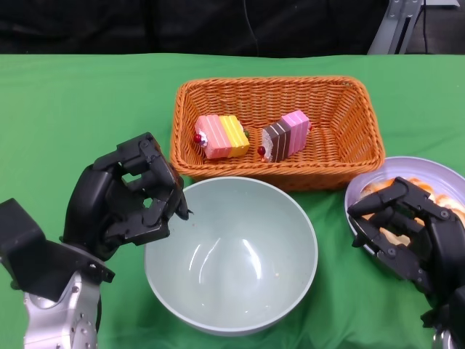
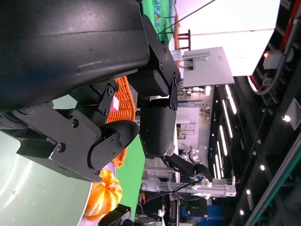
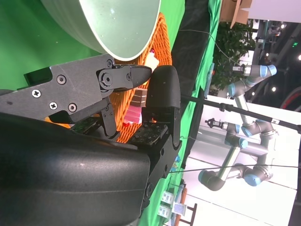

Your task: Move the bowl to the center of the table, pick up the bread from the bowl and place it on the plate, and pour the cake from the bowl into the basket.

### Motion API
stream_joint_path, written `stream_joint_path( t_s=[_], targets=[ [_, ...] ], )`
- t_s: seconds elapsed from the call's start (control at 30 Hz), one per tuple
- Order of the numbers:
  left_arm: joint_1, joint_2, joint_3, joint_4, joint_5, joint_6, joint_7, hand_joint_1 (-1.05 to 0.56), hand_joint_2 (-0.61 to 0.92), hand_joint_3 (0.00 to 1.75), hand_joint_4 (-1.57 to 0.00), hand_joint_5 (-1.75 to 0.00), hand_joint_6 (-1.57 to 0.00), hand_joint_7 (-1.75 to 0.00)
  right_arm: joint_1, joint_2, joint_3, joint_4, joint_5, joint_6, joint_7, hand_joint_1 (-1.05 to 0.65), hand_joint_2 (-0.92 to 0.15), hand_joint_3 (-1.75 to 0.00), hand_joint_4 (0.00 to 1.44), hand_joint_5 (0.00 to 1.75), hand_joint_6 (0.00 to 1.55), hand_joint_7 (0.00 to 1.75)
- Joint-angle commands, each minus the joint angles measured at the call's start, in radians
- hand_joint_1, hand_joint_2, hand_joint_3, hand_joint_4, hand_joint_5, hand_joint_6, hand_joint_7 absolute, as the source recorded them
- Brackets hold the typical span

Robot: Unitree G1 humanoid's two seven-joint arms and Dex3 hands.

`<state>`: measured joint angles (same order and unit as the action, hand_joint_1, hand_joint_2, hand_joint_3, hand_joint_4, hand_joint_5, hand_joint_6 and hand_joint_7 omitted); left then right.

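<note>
The pale green bowl (image 1: 231, 254) stands upright and empty at the middle front of the table. Behind it, the orange wicker basket (image 1: 349, 156) holds a pink-and-yellow cake (image 1: 221, 136) and a brown-and-pink cake (image 1: 285, 136). At the right, a lavender plate (image 1: 429, 169) carries the orange bread (image 1: 378, 190). My left hand (image 1: 127, 200) sits at the bowl's left rim, fingers curved, holding nothing. My right hand (image 1: 407, 229) arches over the bread with nothing between its fingers (image 3: 160, 94); contact with the bread is hidden. The left wrist view shows the bread (image 2: 103, 195) beyond the bowl (image 2: 28, 188).
Green cloth covers the table (image 1: 73, 109). The basket's front wall almost touches the bowl's far rim. The plate sits close to the bowl's right side. Open cloth lies at the far left and behind the basket.
</note>
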<state>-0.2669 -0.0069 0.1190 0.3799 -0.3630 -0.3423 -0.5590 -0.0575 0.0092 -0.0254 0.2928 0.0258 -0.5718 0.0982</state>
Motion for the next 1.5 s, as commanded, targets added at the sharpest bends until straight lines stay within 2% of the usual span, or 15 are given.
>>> stream_joint_path(
  t_s=[0.03,0.2,0.3,0.43,0.57,1.27,1.5],
  targets=[
    [-0.018,0.020,0.003,0.019,0.005,-0.001,-0.005,-0.08,0.58,1.06,-0.77,-1.75,-0.73,-1.54,-0.016,-0.005,-0.014,-0.022,0.011,0.009,-0.014,-0.25,-0.90,-0.21,0.76,1.54,0.75,1.08],
    [-0.028,0.028,0.006,0.044,-0.012,0.001,-0.040,-0.05,0.56,1.10,-0.78,-1.75,-0.75,-1.52,-0.025,0.002,-0.010,-0.055,0.036,0.011,-0.006,-0.21,-0.90,-0.27,0.75,1.56,0.74,1.10],
    [-0.032,0.031,0.006,0.061,-0.009,-0.012,-0.060,-0.04,0.56,1.13,-0.77,-1.75,-0.74,-1.52,-0.029,0.012,-0.009,-0.085,0.046,0.003,-0.008,-0.22,-0.86,-0.34,0.78,1.50,0.76,1.07],
    [-0.038,0.027,0.005,0.076,0.001,-0.022,-0.063,-0.05,0.53,1.15,-0.78,-1.74,-0.75,-1.52,-0.031,0.023,-0.004,-0.136,0.065,0.016,-0.003,-0.20,-0.69,-0.66,0.82,1.50,0.78,1.08],
    [-0.042,0.029,0.001,0.090,0.013,-0.040,-0.065,-0.05,0.53,1.16,-0.79,-1.74,-0.76,-1.52,-0.030,0.029,0.002,-0.159,0.069,0.017,0.006,-0.22,-0.63,-0.75,0.82,1.51,0.78,1.09],
    [-0.059,0.035,0.007,0.135,0.019,-0.065,-0.075,-0.05,0.48,1.24,-0.78,-1.74,-0.76,-1.51,-0.037,0.037,-0.001,-0.166,0.084,0.016,0.018,-0.20,-0.60,-0.79,0.82,1.49,0.76,1.09],
    [-0.063,0.037,0.006,0.152,0.020,-0.080,-0.081,-0.05,0.51,1.20,-0.79,-1.72,-0.76,-1.52,-0.036,0.036,-0.001,-0.166,0.081,0.014,0.016,-0.21,-0.62,-0.75,0.82,1.49,0.76,1.08]
  ],
)
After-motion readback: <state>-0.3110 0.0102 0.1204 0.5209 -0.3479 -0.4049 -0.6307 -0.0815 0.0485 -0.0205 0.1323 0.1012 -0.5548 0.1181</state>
